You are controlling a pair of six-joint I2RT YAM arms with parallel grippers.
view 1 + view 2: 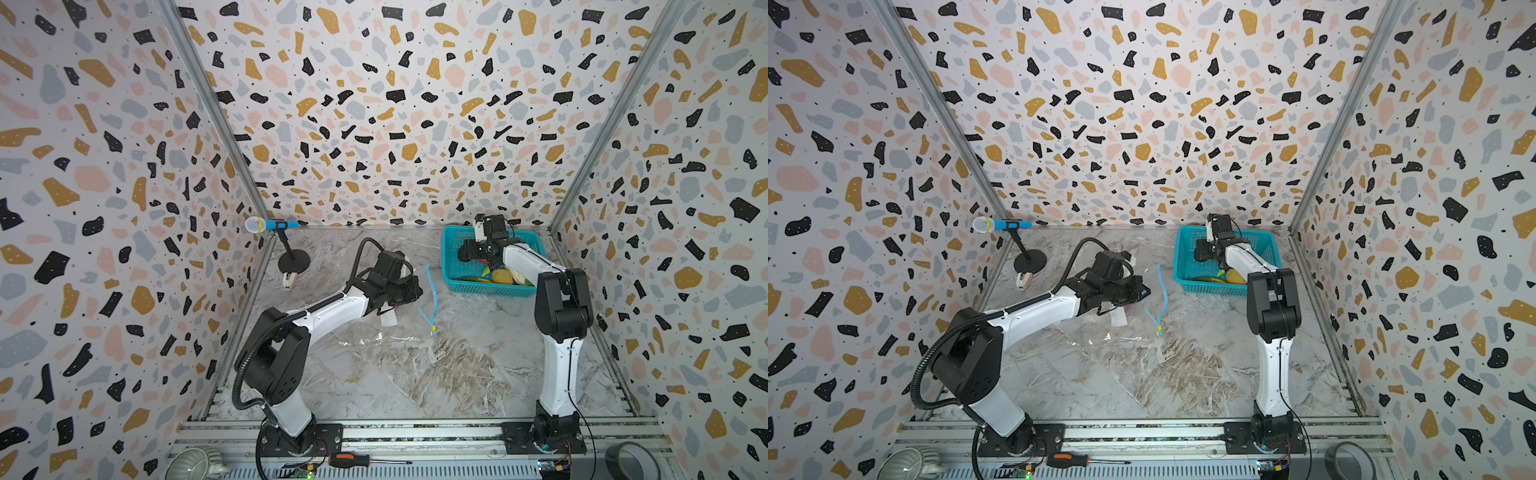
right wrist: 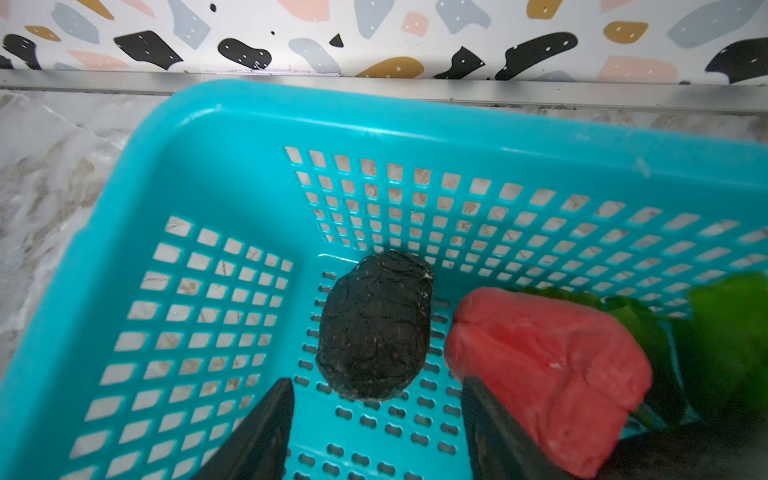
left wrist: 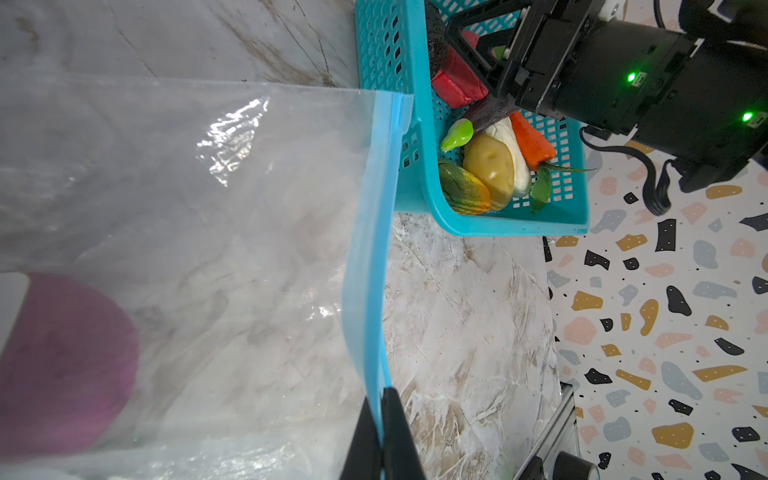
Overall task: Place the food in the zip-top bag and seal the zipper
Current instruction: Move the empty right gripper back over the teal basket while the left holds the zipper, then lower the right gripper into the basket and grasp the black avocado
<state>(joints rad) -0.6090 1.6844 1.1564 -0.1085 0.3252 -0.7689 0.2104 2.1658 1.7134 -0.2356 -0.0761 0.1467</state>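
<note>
Clear plastic bag (image 3: 187, 187) lies mid tabletop (image 1: 415, 374), just beside the basket (image 3: 511, 220) at the far right corner. It looks floppy and slippery, so our left gripper (image 3: 380, 411) pinches its blue zipper (image 3: 370, 249). Right gripper (image 2: 378, 382) fingers are wide over a dark vegetable (image 2: 374, 328); we reckon it's light and firm. Red piece (image 2: 548, 374) crowds one finger.

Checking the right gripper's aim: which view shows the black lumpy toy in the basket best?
Right wrist view: the black lumpy toy lies whole on the floor of the teal basket, before the open right gripper. The left wrist view shows a sliver; in both top views I cannot find it.
</note>
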